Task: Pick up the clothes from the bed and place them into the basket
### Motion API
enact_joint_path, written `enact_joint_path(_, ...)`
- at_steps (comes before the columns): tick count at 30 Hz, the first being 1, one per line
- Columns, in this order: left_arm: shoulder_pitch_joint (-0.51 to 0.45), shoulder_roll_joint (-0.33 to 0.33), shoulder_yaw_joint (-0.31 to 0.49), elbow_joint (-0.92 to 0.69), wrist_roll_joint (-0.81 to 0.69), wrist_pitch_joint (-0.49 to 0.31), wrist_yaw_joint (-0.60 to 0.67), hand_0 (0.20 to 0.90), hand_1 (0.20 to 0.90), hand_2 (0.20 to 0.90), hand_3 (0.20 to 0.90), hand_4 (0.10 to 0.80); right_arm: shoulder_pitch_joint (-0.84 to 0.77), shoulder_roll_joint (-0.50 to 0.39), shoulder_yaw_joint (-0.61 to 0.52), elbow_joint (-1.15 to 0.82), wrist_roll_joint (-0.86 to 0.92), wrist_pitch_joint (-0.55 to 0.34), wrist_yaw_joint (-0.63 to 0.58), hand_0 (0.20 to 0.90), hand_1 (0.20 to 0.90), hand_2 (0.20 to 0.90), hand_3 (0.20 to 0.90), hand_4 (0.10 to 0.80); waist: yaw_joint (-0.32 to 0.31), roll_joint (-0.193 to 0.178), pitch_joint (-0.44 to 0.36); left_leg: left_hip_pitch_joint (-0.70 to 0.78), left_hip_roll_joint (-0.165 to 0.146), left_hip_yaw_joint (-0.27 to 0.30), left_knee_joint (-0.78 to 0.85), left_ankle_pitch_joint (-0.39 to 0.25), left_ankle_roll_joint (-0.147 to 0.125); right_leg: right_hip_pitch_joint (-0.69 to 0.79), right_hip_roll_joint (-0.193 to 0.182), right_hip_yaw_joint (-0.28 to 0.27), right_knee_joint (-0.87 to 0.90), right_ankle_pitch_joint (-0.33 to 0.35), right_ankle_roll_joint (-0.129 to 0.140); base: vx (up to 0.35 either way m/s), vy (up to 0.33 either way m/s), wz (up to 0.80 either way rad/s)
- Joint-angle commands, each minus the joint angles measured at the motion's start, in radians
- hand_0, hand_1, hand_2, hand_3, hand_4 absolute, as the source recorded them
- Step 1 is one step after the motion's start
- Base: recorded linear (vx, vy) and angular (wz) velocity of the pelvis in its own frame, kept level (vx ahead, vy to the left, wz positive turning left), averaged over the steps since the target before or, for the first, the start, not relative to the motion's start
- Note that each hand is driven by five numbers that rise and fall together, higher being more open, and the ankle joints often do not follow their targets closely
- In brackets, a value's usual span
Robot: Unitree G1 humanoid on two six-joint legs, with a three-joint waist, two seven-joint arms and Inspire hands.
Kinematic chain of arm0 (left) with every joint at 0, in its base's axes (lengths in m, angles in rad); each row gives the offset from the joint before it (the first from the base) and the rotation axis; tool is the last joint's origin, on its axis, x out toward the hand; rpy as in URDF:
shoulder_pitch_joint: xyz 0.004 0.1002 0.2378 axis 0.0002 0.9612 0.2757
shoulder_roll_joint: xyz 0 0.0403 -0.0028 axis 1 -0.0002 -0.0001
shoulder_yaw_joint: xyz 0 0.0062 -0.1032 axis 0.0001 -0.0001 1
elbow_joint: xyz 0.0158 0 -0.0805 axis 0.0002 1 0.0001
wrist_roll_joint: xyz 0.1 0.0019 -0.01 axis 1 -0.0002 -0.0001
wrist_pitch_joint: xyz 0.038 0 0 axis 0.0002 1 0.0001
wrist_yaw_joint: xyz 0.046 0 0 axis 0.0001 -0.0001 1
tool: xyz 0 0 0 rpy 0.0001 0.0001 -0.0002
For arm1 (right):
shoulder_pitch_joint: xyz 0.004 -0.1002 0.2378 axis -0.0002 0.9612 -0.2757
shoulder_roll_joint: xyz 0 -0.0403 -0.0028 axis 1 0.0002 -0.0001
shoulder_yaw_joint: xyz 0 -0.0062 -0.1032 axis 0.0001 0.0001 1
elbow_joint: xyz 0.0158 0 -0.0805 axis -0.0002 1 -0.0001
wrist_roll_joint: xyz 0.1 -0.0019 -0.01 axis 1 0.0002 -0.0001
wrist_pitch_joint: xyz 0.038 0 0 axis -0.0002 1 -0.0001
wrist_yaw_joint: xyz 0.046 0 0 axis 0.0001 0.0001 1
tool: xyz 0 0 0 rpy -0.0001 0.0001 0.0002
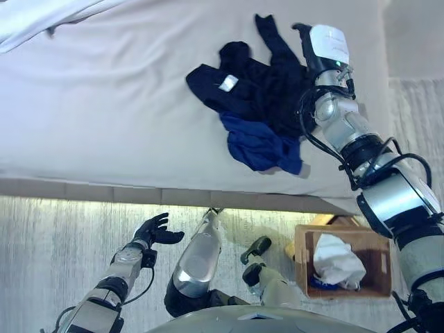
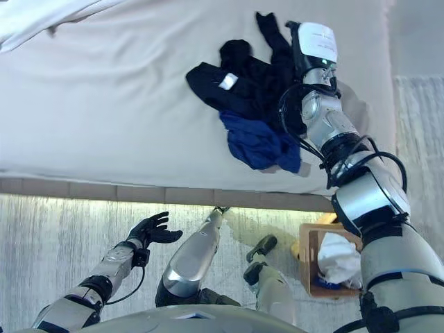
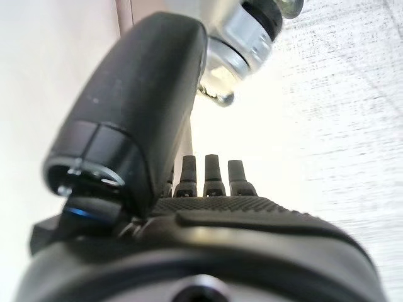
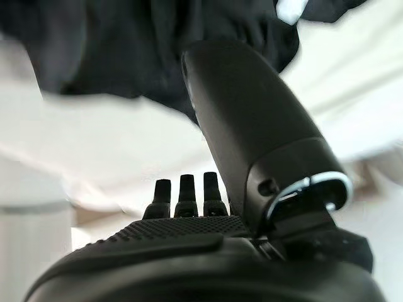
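Note:
A pile of dark navy and black clothes (image 1: 260, 83) lies on the light bed (image 1: 104, 104), with a blue garment (image 1: 260, 146) at its near edge. My right hand (image 1: 305, 41) reaches over the bed at the pile's right side. In the right wrist view its fingers (image 4: 181, 195) are straight and its thumb (image 4: 252, 126) stands out, just above the dark cloth (image 4: 126, 44), holding nothing. The wooden basket (image 1: 371, 284) stands on the floor at lower right with a white garment (image 1: 336, 260) in it. My left hand (image 1: 156, 231) hangs open and empty above the floor by the bed's edge.
A white sheet (image 1: 41, 17) is bunched at the bed's far left corner. The bed's near edge (image 1: 104, 191) runs across the view. A pale ribbed rug (image 1: 55, 250) covers the floor in front of it.

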Motion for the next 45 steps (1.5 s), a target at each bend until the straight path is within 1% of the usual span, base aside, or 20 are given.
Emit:
enact_joint_path(1, 0.058, 0.052, -0.002, -0.003, -0.026, -0.036, -0.022, 0.900, 0.900, 0.900, 0.900, 0.800, -0.103, -0.040, 0.000, 0.002, 0.055, 0.063, 0.039, 0.900, 0.900, 0.900, 0.900, 0.800, 0.014, -0.045, 0.034, -0.054, -0.016, 0.050, 0.108, -0.121, 0.089, -0.015, -0.042, 0.036, 0.141, -0.022, -0.025, 0.019, 0.004, 0.36)
enact_joint_path(5, 0.072, 0.058, 0.008, -0.045, -0.041, -0.053, -0.032, 0.900, 0.900, 0.900, 0.900, 0.800, -0.129, -0.042, -0.015, 0.074, 0.161, 0.130, 0.099, 0.900, 0.900, 0.900, 0.900, 0.800, 0.040, -0.042, 0.055, -0.114, -0.013, 0.033, 0.102, -0.097, 0.088, -0.072, -0.052, 0.018, 0.171, -0.022, -0.015, 0.009, 0.000, 0.18)
enact_joint_path(9, 0.097, 0.057, -0.003, -0.088, -0.042, -0.079, -0.028, 0.900, 0.900, 0.900, 0.900, 0.800, -0.149, -0.056, -0.026, 0.106, 0.183, 0.156, 0.106, 0.900, 0.900, 0.900, 0.900, 0.800, 0.048, -0.034, 0.055, -0.173, -0.003, 0.025, 0.094, -0.075, 0.086, -0.141, -0.064, 0.002, 0.212, -0.020, -0.004, -0.015, -0.003, 0.14)
enact_joint_path(13, 0.121, 0.050, -0.012, -0.109, -0.063, -0.098, -0.015, 0.900, 0.900, 0.900, 0.900, 0.800, -0.178, -0.065, -0.012, 0.126, 0.203, 0.165, 0.083, 0.900, 0.900, 0.900, 0.900, 0.800, 0.049, -0.025, 0.055, -0.207, -0.006, 0.020, 0.101, -0.070, 0.088, -0.185, -0.069, 0.000, 0.238, -0.029, -0.002, -0.035, 0.036, 0.02)
enact_joint_path(14, 0.131, 0.046, -0.020, -0.120, -0.062, -0.102, -0.011, 0.900, 0.900, 0.900, 0.900, 0.800, -0.188, -0.064, -0.012, 0.126, 0.215, 0.167, 0.061, 0.768, 0.768, 0.768, 0.746, 0.646, 0.047, -0.018, 0.055, -0.227, -0.004, 0.019, 0.108, -0.071, 0.088, -0.210, -0.068, -0.004, 0.248, -0.032, -0.004, -0.059, 0.044, 0.00)
enact_joint_path(15, 0.142, 0.045, -0.027, -0.126, -0.062, -0.103, -0.007, 0.900, 0.900, 0.900, 0.900, 0.800, -0.186, -0.058, -0.010, 0.124, 0.238, 0.133, 0.014, 0.300, 0.300, 0.300, 0.200, 0.100, 0.044, -0.016, 0.055, -0.239, -0.003, 0.019, 0.116, -0.072, 0.089, -0.228, -0.064, -0.001, 0.258, -0.035, -0.004, -0.066, 0.044, 0.01)
enact_joint_path(19, 0.139, 0.046, -0.031, -0.118, -0.052, -0.098, 0.011, 0.900, 0.900, 0.900, 0.900, 0.800, -0.191, -0.052, -0.024, 0.082, 0.266, 0.010, -0.129, 0.300, 0.300, 0.300, 0.200, 0.100, 0.025, -0.030, 0.055, -0.226, 0.005, 0.023, 0.115, -0.093, 0.091, -0.238, -0.052, 0.016, 0.256, -0.019, 0.000, -0.006, -0.019, -0.02)
enact_joint_path(23, 0.131, 0.049, -0.028, -0.100, -0.055, -0.106, 0.028, 0.900, 0.900, 0.900, 0.900, 0.800, -0.196, -0.064, -0.038, -0.053, 0.249, -0.091, -0.292, 0.300, 0.300, 0.300, 0.200, 0.100, -0.010, -0.054, 0.055, -0.157, 0.023, 0.046, 0.083, -0.107, 0.088, -0.193, -0.031, 0.044, 0.215, -0.012, 0.006, -0.029, -0.035, -0.17)
enact_joint_path(25, 0.127, 0.052, -0.021, -0.091, -0.044, -0.107, 0.036, 0.900, 0.900, 0.900, 0.900, 0.800, -0.202, -0.095, -0.045, -0.159, 0.225, -0.106, -0.369, 0.300, 0.300, 0.300, 0.200, 0.100, -0.030, -0.067, 0.055, -0.100, 0.030, 0.064, 0.057, -0.115, 0.086, -0.155, -0.019, 0.061, 0.183, -0.012, 0.007, -0.084, -0.016, -0.43)
enact_joint_path(26, 0.125, 0.056, -0.015, -0.089, -0.037, -0.104, 0.038, 0.900, 0.900, 0.900, 0.900, 0.800, -0.205, -0.115, -0.054, -0.217, 0.208, -0.098, -0.388, 0.300, 0.300, 0.300, 0.200, 0.100, -0.042, -0.074, 0.055, -0.089, 0.028, 0.074, 0.048, -0.090, 0.088, -0.141, -0.016, 0.059, 0.154, 0.019, 0.003, -0.108, 0.007, -0.34)
enact_joint_path(27, 0.126, 0.058, -0.010, -0.084, -0.030, -0.096, 0.041, 0.900, 0.900, 0.900, 0.900, 0.800, -0.205, -0.132, -0.061, -0.255, 0.196, -0.098, -0.393, 0.300, 0.300, 0.300, 0.200, 0.100, -0.052, -0.081, 0.055, -0.050, 0.030, 0.085, 0.035, -0.095, 0.087, -0.112, -0.011, 0.071, 0.137, 0.017, 0.005, -0.047, 0.005, -0.41)
enact_joint_path(29, 0.138, 0.065, -0.003, -0.071, -0.002, -0.078, 0.045, 0.900, 0.900, 0.900, 0.900, 0.800, -0.186, -0.184, -0.085, -0.342, 0.203, -0.113, -0.411, 0.300, 0.300, 0.300, 0.200, 0.100, -0.080, -0.102, 0.017, 0.033, 0.040, 0.116, -0.006, -0.104, 0.085, -0.039, 0.008, 0.098, 0.079, 0.016, 0.010, 0.105, -0.047, -0.46)
enact_joint_path(33, 0.157, 0.072, -0.023, -0.028, 0.085, -0.049, 0.026, 0.900, 0.900, 0.900, 0.900, 0.800, -0.125, -0.279, -0.154, -0.473, 0.221, -0.121, -0.377, 0.300, 0.300, 0.300, 0.200, 0.100, -0.148, -0.120, -0.108, 0.136, 0.051, 0.156, -0.074, -0.101, 0.084, 0.040, 0.025, 0.141, 0.012, 0.032, 0.018, 0.160, -0.042, -0.34)
enact_joint_path(35, 0.157, 0.076, -0.039, -0.013, 0.109, -0.050, 0.018, 0.900, 0.900, 0.900, 0.900, 0.800, -0.112, -0.310, -0.168, -0.511, 0.247, -0.110, -0.383, 0.300, 0.300, 0.300, 0.200, 0.100, -0.171, -0.122, -0.144, 0.163, 0.052, 0.168, -0.090, -0.100, 0.085, 0.057, 0.027, 0.157, -0.002, 0.039, 0.021, 0.099, -0.020, -0.36)
enact_joint_path(36, 0.157, 0.071, -0.041, 0.000, 0.133, -0.040, 0.004, 0.900, 0.900, 0.900, 0.900, 0.800, -0.090, -0.340, -0.191, -0.550, 0.282, -0.103, -0.359, 0.300, 0.300, 0.300, 0.200, 0.100, -0.197, -0.116, -0.180, 0.202, 0.054, 0.185, -0.102, -0.108, 0.087, 0.074, 0.032, 0.178, -0.006, 0.036, 0.023, 0.063, 0.007, -0.37)
enact_joint_path(37, 0.157, 0.071, -0.041, 0.001, 0.134, -0.041, 0.005, 0.900, 0.900, 0.900, 0.900, 0.800, -0.087, -0.343, -0.194, -0.553, 0.285, -0.104, -0.362, 0.300, 0.300, 0.300, 0.200, 0.100, -0.200, -0.117, -0.184, 0.200, 0.053, 0.185, -0.102, -0.105, 0.088, 0.072, 0.031, 0.179, -0.009, 0.041, 0.024, 0.117, 0.036, -0.43)
enact_joint_path(38, 0.154, 0.060, -0.057, 0.016, 0.147, -0.036, -0.001, 0.900, 0.900, 0.900, 0.900, 0.800, -0.056, -0.369, -0.232, -0.598, 0.287, -0.105, -0.343, 0.300, 0.300, 0.300, 0.200, 0.100, -0.234, -0.110, -0.225, 0.235, 0.052, 0.208, -0.106, -0.116, 0.092, 0.088, 0.032, 0.196, -0.013, 0.042, 0.025, 0.088, 0.040, -0.43)
enact_joint_path(42, 0.140, 0.028, -0.075, 0.039, 0.188, -0.007, -0.005, 0.900, 0.900, 0.900, 0.900, 0.800, 0.016, -0.407, -0.299, -0.671, 0.312, -0.119, -0.293, 0.300, 0.300, 0.300, 0.200, 0.100, -0.290, -0.096, -0.293, 0.296, 0.047, 0.247, -0.108, -0.140, 0.097, 0.117, 0.036, 0.228, -0.021, 0.041, 0.018, 0.091, 0.024, -0.52)
enact_joint_path(44, 0.118, 0.012, -0.080, 0.047, 0.222, 0.017, -0.015, 0.900, 0.900, 0.900, 0.900, 0.800, 0.069, -0.406, -0.322, -0.683, 0.336, -0.113, -0.173, 0.300, 0.300, 0.300, 0.200, 0.100, -0.313, -0.090, -0.320, 0.318, 0.041, 0.260, -0.107, -0.148, 0.098, 0.126, 0.035, 0.245, -0.021, 0.048, 0.017, 0.064, 0.005, -0.28)
enact_joint_path(45, 0.109, 0.007, -0.082, 0.044, 0.231, 0.026, -0.019, 0.900, 0.900, 0.900, 0.900, 0.800, 0.101, -0.400, -0.321, -0.679, 0.368, -0.118, -0.074, 0.300, 0.300, 0.300, 0.200, 0.100, -0.320, -0.088, -0.325, 0.325, 0.041, 0.266, -0.106, -0.151, 0.097, 0.131, 0.035, 0.249, -0.023, 0.046, 0.015, 0.035, -0.012, -0.25)
